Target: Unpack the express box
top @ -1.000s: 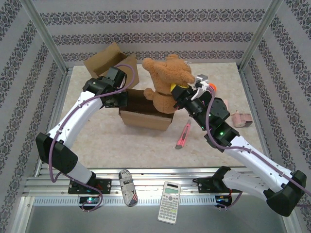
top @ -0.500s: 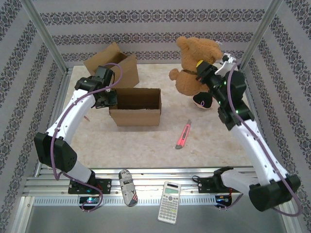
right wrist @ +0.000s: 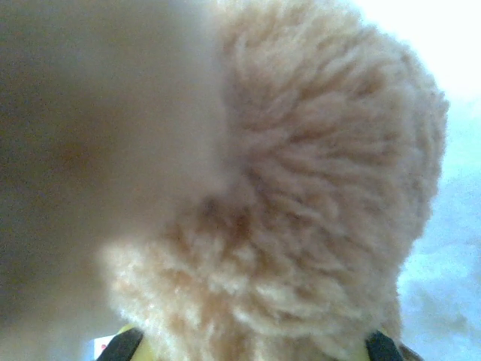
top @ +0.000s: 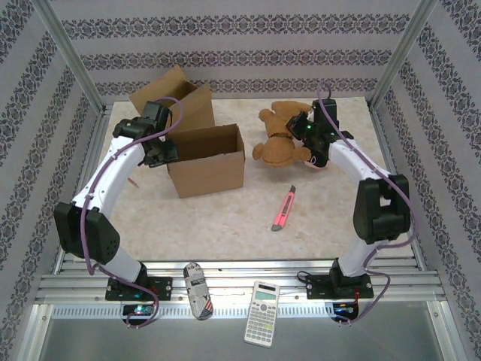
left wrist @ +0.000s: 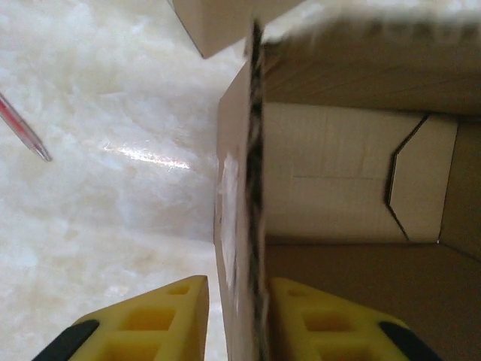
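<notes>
Settling the brown plush teddy bear (top: 276,148) flat on the pale marbled worktop (top: 225,218), right of the open brown cardboard box (top: 207,162), should precede release. The right pincer (top: 303,129) clamps its fur; the left pincer (top: 165,154) straddles the box wall, slightly apart.

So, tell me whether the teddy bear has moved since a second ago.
Yes. The teddy bear moved right, off the cardboard box, and now lies on the table directly behind the red box cutter.
</notes>
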Tool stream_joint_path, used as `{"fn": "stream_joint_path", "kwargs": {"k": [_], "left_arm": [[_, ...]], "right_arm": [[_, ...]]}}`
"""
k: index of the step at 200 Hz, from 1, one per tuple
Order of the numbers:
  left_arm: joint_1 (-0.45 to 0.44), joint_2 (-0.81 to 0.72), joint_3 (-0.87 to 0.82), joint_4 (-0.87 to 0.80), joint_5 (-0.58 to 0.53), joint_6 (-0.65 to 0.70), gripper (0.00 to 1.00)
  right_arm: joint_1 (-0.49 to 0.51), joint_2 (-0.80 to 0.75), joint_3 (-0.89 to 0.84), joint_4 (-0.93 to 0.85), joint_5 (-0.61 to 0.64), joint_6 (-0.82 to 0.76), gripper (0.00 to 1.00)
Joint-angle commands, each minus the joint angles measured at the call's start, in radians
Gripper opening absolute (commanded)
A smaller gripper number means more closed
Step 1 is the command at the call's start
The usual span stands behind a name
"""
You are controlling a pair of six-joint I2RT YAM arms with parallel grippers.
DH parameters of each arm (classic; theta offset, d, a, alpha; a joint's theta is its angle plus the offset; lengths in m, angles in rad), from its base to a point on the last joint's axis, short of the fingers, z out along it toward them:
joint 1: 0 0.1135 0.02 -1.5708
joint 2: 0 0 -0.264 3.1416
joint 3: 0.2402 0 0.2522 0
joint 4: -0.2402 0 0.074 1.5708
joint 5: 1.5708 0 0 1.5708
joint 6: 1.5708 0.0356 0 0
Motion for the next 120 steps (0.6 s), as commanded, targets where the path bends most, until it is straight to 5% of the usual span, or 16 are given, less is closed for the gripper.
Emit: {"fn": "stream_joint_path", "kwargs": {"k": [1, 41, 69, 104, 120], "left_arm": [[0.013, 0.009, 0.031, 0.014, 0.022, -0.008, 0.37], [0.014, -0.002, 0.092, 0.026, 0.056, 0.01, 0.61], [0.014, -0.042, 0.1, 0.069, 0.082, 0.03, 1.0], [0.014, -0.124, 0.07, 0.134, 0.098, 0.058, 1.0], [0.014, -0.171, 0.037, 0.168, 0.1, 0.068, 1.0]], "right_arm": [[0.001, 0.066, 0.085, 0.068, -0.051, 0.038, 0.0], [-0.001, 0.217, 0.166, 0.069, -0.069, 0.053, 0.0], [-0.006, 0.282, 0.193, 0.064, -0.065, 0.056, 0.0], [-0.019, 0.329, 0.198, 0.059, -0.07, 0.054, 0.0], [-0.021, 0.338, 0.198, 0.054, -0.075, 0.053, 0.15]]}}
